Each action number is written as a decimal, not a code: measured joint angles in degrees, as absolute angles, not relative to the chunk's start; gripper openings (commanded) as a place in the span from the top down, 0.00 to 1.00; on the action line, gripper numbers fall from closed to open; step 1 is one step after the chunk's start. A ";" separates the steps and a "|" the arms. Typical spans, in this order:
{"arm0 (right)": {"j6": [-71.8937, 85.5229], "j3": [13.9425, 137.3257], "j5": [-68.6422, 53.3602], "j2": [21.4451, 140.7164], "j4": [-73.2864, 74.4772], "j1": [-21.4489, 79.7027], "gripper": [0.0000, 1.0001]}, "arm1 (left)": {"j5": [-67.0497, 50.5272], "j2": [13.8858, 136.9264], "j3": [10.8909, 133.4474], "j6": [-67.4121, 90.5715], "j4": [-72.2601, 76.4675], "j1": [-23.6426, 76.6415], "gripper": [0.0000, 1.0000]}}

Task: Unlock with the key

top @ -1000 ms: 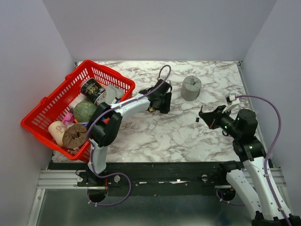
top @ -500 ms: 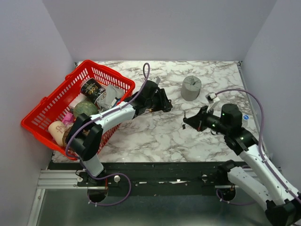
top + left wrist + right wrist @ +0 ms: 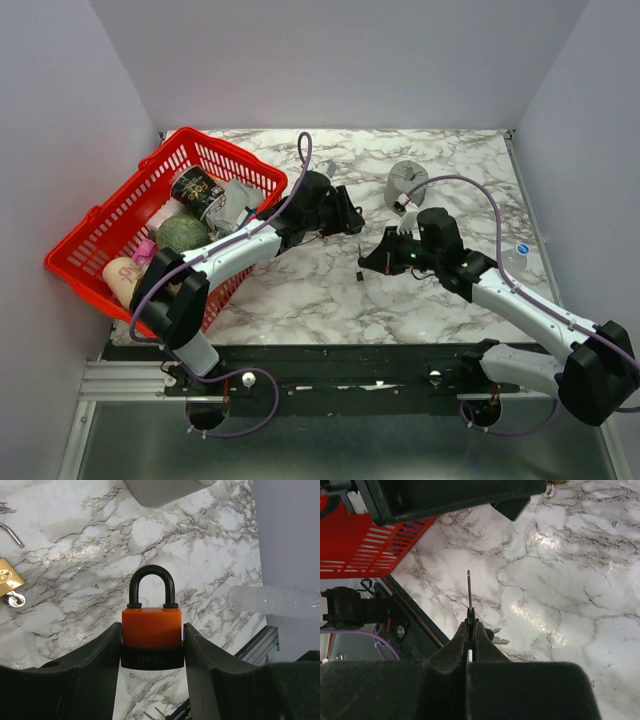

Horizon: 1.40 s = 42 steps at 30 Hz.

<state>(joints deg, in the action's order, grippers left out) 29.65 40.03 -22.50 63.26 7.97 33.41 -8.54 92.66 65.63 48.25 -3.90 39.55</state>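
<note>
An orange padlock [image 3: 151,622] with a black shackle and a black base band sits upright between the fingers of my left gripper [image 3: 151,628], which is shut on its sides above the marble table. My right gripper [image 3: 470,623] is shut on the key [image 3: 469,589], whose thin metal blade sticks straight out past the fingertips. In the top view, the right gripper [image 3: 372,262] hangs just right of and below the left gripper [image 3: 345,222], a short gap apart. The padlock's keyhole does not show.
A brass padlock [image 3: 7,580] lies on the table left of the orange one. A grey cylinder [image 3: 405,182] stands at the back. A red basket [image 3: 95,225] with several items fills the left side. A plastic bottle [image 3: 515,258] lies at the right. Another small key [image 3: 501,640] hangs from the held one, under my right fingers.
My right arm has swung left across the table with the key, ending close to the left gripper. The left arm has risen and turned slightly, still holding the padlock.
</note>
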 measured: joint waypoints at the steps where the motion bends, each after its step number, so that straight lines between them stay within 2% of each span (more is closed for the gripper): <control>1: 30.00 40.32 -22.48 63.77 7.46 33.41 0.99 | -8.54 92.58 65.56 48.25 -3.75 39.55 1.00; 17: 30.74 45.74 -20.12 71.35 5.63 33.43 0.99 | -8.54 92.31 64.27 48.21 -2.94 39.59 1.00; 42: 32.84 46.54 -18.65 75.18 5.74 33.43 0.99 | -8.54 92.31 64.25 46.94 -2.83 39.97 1.00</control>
<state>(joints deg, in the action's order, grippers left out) 32.84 46.54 -18.65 75.18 5.74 33.43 -8.54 92.31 64.25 46.94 -2.83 39.97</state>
